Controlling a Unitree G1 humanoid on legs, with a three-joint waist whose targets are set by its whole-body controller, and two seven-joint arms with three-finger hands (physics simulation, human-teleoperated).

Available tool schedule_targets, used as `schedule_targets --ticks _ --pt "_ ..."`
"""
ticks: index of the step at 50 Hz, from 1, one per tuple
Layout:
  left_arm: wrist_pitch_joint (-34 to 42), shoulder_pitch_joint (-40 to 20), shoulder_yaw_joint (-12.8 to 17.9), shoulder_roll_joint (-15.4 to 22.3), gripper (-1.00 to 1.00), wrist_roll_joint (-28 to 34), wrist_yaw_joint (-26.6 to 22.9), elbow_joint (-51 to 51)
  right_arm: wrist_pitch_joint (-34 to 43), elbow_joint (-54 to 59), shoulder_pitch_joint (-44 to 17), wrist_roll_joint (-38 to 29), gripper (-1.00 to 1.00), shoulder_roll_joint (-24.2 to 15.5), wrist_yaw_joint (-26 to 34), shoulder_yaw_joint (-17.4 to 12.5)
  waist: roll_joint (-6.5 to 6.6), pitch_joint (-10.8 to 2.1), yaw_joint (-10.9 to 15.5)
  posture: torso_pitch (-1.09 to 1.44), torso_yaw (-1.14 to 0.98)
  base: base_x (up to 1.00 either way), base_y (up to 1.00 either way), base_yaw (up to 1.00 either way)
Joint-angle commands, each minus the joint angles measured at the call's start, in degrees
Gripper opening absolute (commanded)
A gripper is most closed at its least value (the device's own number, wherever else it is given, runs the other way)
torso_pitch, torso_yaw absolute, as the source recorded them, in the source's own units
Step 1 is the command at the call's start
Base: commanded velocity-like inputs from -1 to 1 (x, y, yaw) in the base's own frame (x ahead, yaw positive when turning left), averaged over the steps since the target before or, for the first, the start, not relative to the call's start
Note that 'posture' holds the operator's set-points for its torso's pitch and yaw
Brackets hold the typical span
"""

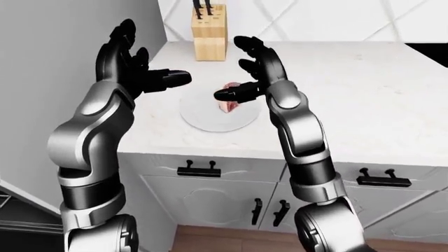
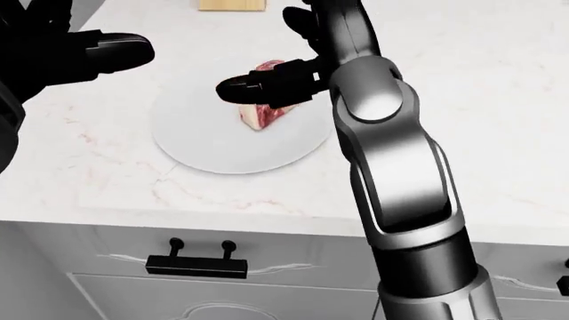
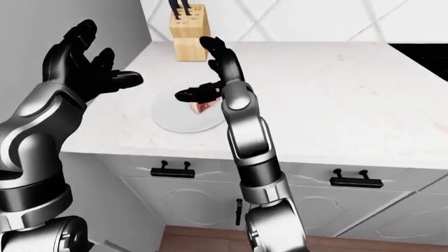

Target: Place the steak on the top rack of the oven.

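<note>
A raw red steak (image 2: 264, 115) with a white fat edge lies on a round white plate (image 2: 200, 143) on the marble counter. My right hand (image 1: 235, 68) hovers just above it, open. Its thumb (image 2: 253, 87) stretches leftward over the steak's top and its other fingers (image 1: 253, 52) point up and away. I cannot tell whether the thumb touches the meat. Part of the steak is hidden under the thumb. My left hand (image 1: 150, 58) is open in the air to the left of the plate, palm toward it. No oven shows.
A wooden knife block (image 1: 210, 32) stands at the counter's far edge, above the plate. White drawers with black handles (image 1: 199, 170) run below the counter. A grey wall panel (image 1: 42, 63) rises at the left. A black surface (image 1: 435, 51) shows at the right edge.
</note>
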Motion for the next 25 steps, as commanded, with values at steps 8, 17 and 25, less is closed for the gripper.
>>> schedule_targets --ticks 8,17,25 --pt "-2.0 -1.8 0.6 0.7 1.00 0.0 -0.2 -1.3 -0.8 -3.6 -0.1 -3.8 0.60 -0.2 1.4 0.6 0.30 -1.62 -0.1 0.00 0.00 0.00 0.00 0.00" --pt "-2.2 -1.8 0.5 0.6 1.00 0.3 -0.2 -1.2 -3.2 -1.5 1.7 -5.9 0.85 0.7 1.8 0.3 0.33 -1.64 -0.1 0.00 0.00 0.00 0.00 0.00" --pt "-2.3 -1.9 0.6 0.6 1.00 0.2 -0.2 -1.1 -5.1 2.2 0.8 -5.4 0.87 0.6 1.3 -0.2 0.41 -1.70 -0.1 0.00 0.00 0.00 0.00 0.00"
